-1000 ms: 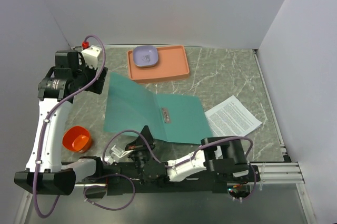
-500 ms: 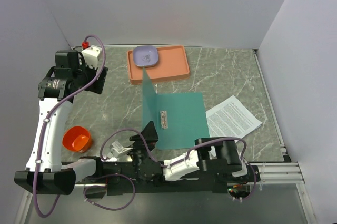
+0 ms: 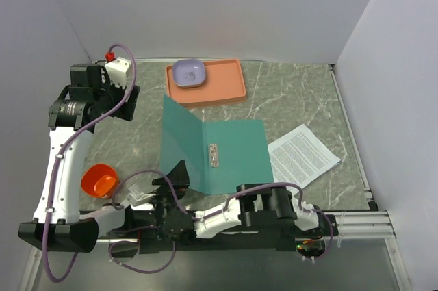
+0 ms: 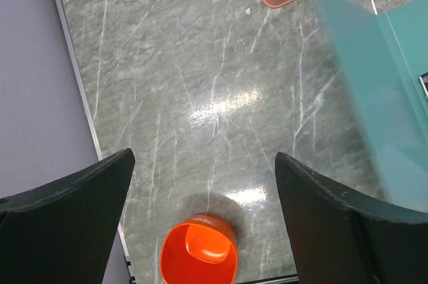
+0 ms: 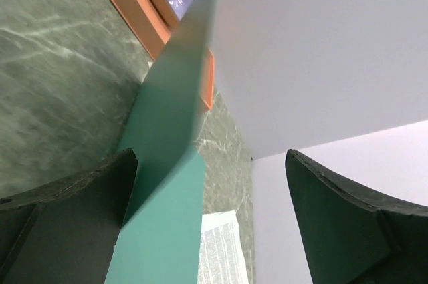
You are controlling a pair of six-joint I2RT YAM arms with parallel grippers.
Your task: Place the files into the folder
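Overhead view of a grey marbled bench [image 3: 294,92] w/ two robot arms at the bottom edge. The teal folder [image 3: 236,154] lies at centre frame, open. Its right half is flat, w/ the metal fastener strip [image 3: 214,155] showing at the spine. Its left cover [image 3: 179,144] is raised and tilted, not lying on the bench. The files [image 3: 303,154], white printed paper, lie just right of the folder, outside it; can't tell how many sheets.

An orange-pink tray [image 3: 222,89] w/ a lilac bowl [image 3: 188,73] sits top centre. An orange cup [image 3: 99,180] sits lower left.

In its wrist view the right gripper [image 5: 208,158] is spread wide, w/ the raised cover's edge between its fingers, near the left one; contact unclear. The left gripper [image 4: 204,158] is spread wide and empty, high over bare bench and the cup.

Risks: the cover isn't pinched, so it may flop shut over the flat half before any paper goes in. The files lie flat and thin, so fingers may scrape past them or crumple a corner. A push could also slide the folder.
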